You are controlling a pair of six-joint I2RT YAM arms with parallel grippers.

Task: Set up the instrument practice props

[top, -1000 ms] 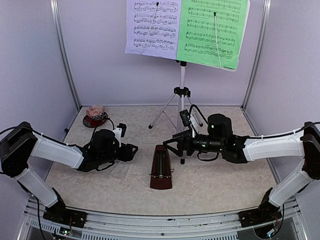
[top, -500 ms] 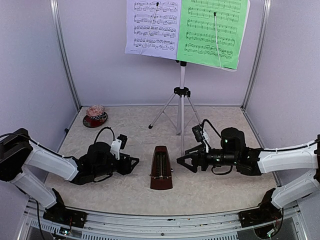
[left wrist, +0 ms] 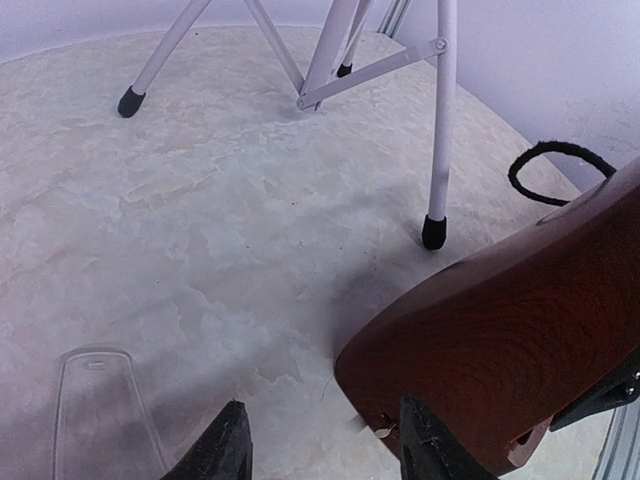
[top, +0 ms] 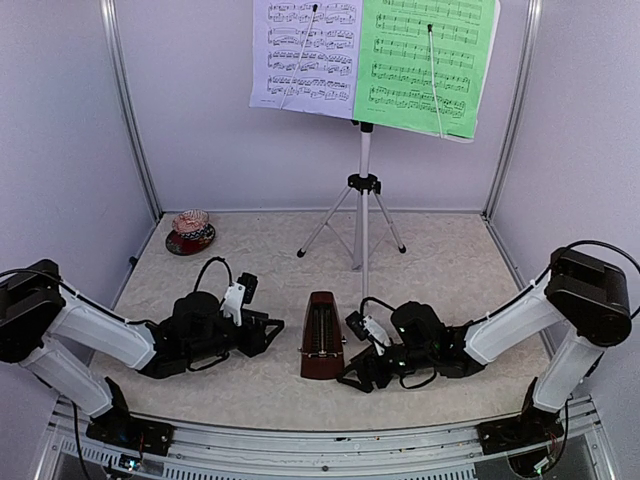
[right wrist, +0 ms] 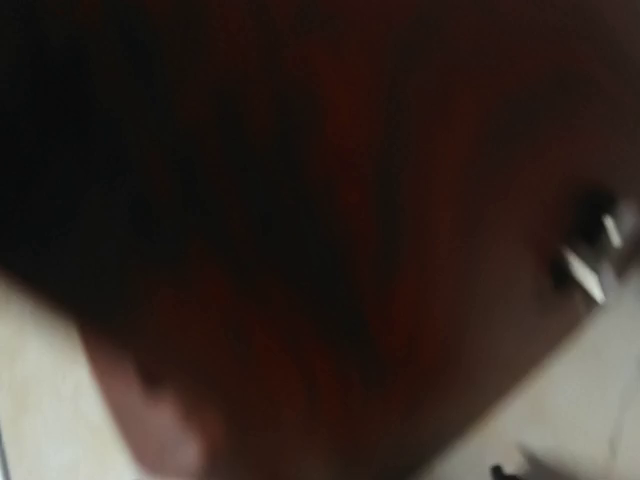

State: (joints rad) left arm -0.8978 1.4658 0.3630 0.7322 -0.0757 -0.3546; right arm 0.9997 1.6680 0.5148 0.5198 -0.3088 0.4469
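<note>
One view alone, the overhead, shows the green sheet.

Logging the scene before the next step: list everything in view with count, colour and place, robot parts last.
silver tripod music stand: one, silver, back centre
pale lavender music sheet: one, lavender, left half of the stand
green music sheet: one, green, right half of the stand
brown pyramid metronome: one, brown, front centre, upright
round red-and-pink object: one, back left corner
beige marbled table: one, beige, under everything
left gripper: one, black, left of the metronome, open
right gripper: one, black, low beside the metronome's right side
</note>
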